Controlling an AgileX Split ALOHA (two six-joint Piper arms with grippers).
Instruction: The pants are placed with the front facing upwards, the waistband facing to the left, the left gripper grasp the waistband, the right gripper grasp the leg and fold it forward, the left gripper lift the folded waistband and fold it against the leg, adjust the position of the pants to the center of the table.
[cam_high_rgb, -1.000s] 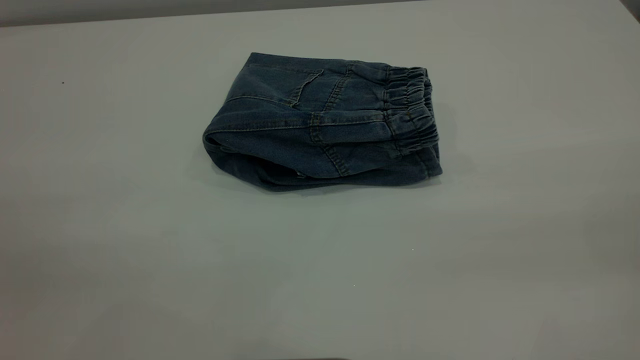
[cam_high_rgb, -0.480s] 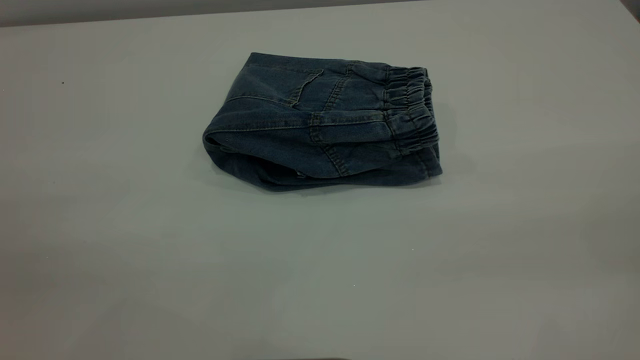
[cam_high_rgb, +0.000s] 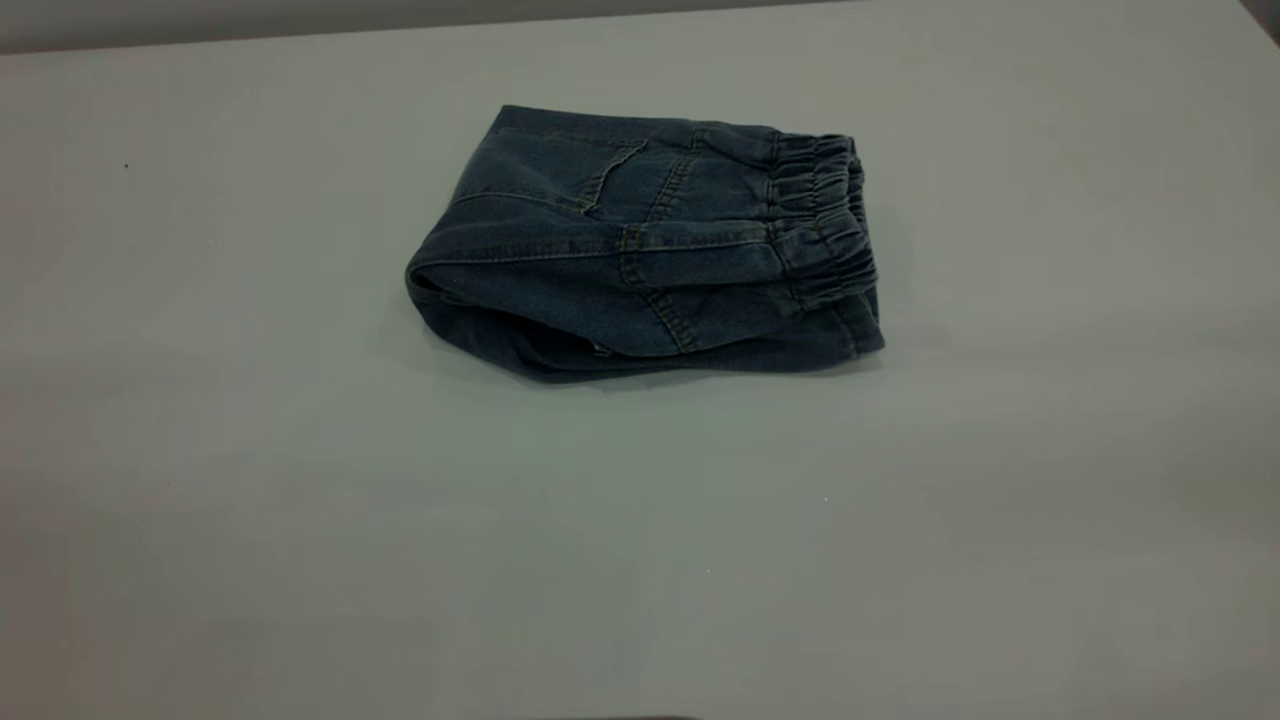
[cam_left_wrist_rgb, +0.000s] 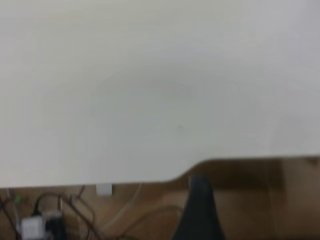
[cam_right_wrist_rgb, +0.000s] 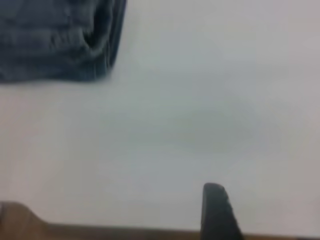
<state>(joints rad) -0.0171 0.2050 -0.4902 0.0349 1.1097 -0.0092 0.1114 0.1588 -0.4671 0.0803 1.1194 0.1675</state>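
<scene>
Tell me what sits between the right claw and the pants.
Nothing: in the right wrist view only bare table separates the right claw from the pants.

Folded pants (cam_high_rgb: 640, 250) lie on the desk (cam_high_rgb: 300, 500), toward its far side, roughly mid-width. Waistband (cam_high_rgb: 825, 225) on the right end, fold edge on the left. Upper layer sits on a lower layer that sticks out along the near edge. Both end effectors stay well apart from the pants.
</scene>
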